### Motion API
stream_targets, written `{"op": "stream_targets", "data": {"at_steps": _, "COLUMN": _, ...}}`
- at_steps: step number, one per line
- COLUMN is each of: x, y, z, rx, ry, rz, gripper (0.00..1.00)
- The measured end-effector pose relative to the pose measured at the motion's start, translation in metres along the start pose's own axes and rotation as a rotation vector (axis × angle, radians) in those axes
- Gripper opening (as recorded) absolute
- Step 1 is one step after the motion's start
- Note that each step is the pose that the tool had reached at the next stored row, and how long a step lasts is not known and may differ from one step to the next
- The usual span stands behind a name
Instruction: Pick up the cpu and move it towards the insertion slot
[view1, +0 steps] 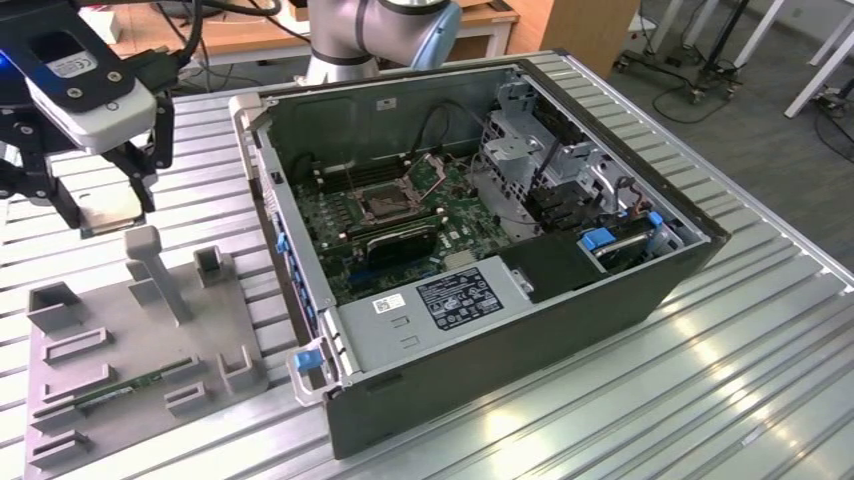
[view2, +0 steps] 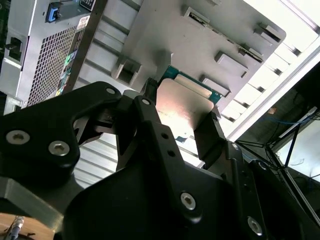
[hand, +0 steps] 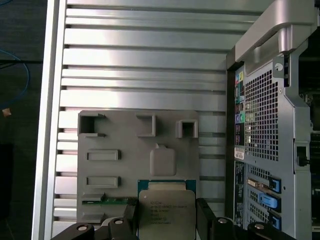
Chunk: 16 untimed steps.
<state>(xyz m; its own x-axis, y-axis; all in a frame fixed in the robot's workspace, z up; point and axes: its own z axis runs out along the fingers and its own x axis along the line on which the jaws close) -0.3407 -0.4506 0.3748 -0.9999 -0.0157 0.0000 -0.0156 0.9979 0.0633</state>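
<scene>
My gripper (view1: 107, 208) is shut on the cpu (view1: 115, 216), a flat square chip with a silver top, held by its two opposite edges. It hangs at the exterior view's left, above the slatted table and just past the far edge of the grey fixture plate (view1: 120, 340). Both wrist views show the cpu (hand: 166, 205) (view2: 180, 100) clamped between the black fingers (hand: 204, 216) (view2: 207, 137), lifted off the plate. The insertion slot (view1: 387, 203) is a dark square socket in a silver frame on the motherboard inside the open computer case (view1: 507, 330), well to the exterior view's right of the gripper.
The fixture plate (hand: 125, 145) carries several raised grey holders and a thin green memory stick (view1: 134, 385). The case's near wall and rim (view1: 267, 180) stand between the gripper and the socket. Cables and drive cages fill the case's right side. The robot's base (view1: 380, 40) stands behind the case.
</scene>
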Motion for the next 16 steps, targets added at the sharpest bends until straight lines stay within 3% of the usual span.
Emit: {"op": "stream_targets", "data": {"at_steps": 16, "x": -0.0203, "y": -0.0003, "z": 0.0001, "rx": 0.0, "ry": 0.0, "rz": 0.0, "gripper": 0.54}}
